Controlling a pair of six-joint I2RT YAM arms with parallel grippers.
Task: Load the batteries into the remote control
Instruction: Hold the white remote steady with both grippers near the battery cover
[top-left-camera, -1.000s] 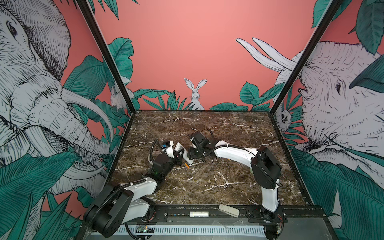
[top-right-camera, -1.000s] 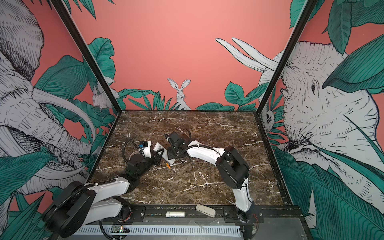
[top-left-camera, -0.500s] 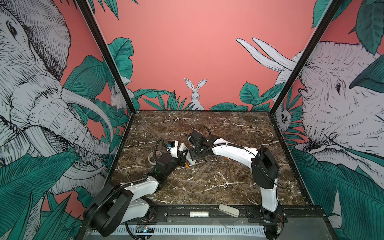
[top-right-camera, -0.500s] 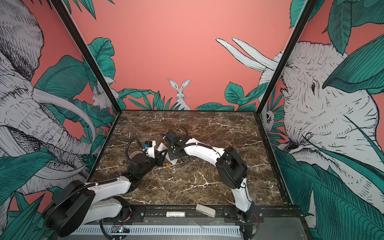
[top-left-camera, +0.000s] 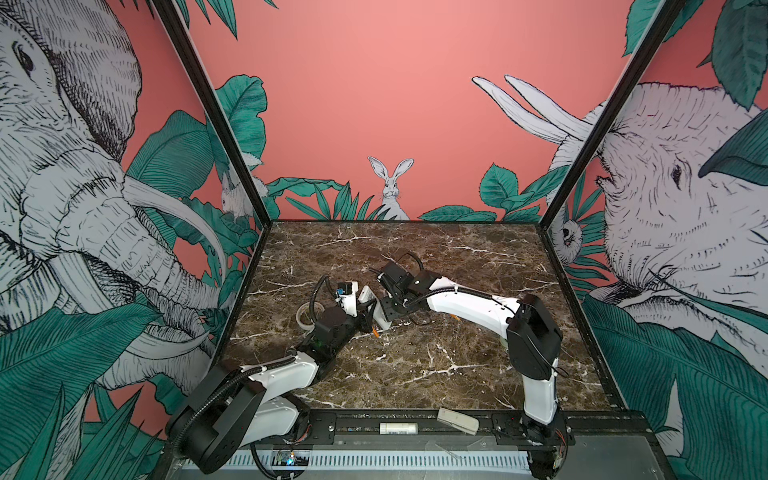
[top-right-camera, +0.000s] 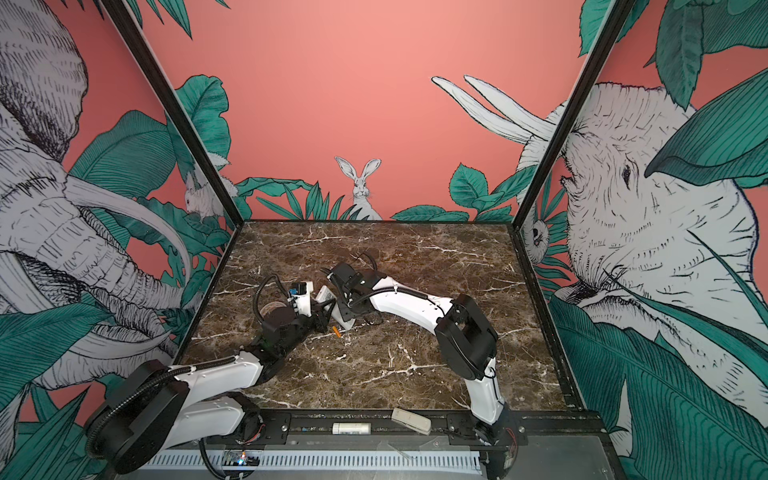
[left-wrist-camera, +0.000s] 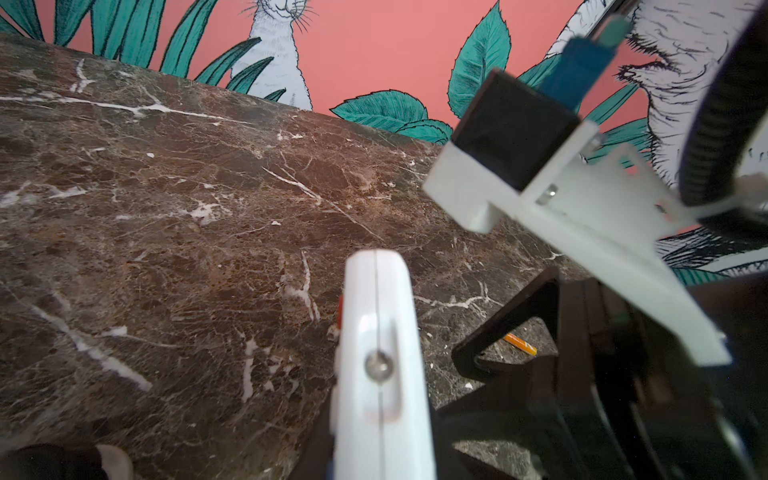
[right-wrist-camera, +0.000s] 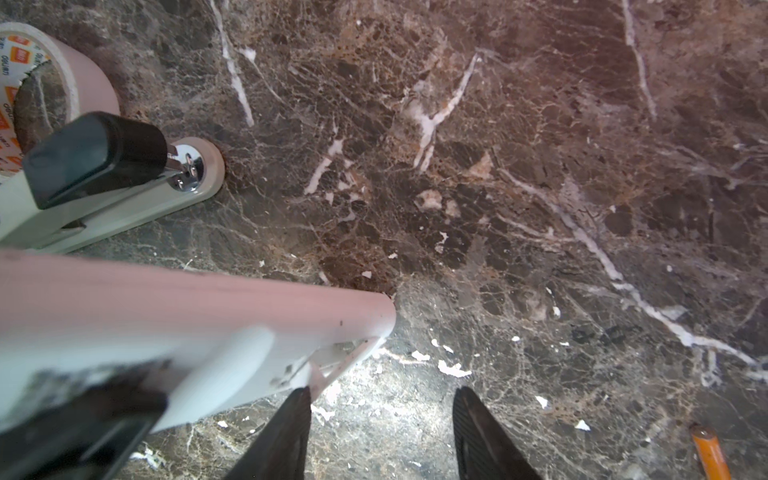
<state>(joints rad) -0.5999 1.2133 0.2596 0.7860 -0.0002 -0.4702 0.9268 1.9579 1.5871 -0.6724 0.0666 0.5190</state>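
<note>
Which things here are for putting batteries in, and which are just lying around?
For the job: remote control, orange battery.
Just lying about: stapler, tape roll, white cylinder, grey block.

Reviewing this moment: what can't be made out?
- Remote control: whether its battery bay is open or filled; edge-on in the left wrist view, blurred in the right wrist view, too small in both top views.
- Battery: one shows, cut by the right wrist view's edge; a second is not clearly visible anywhere.
- Stapler: rear cut off by the right wrist view's edge.
</note>
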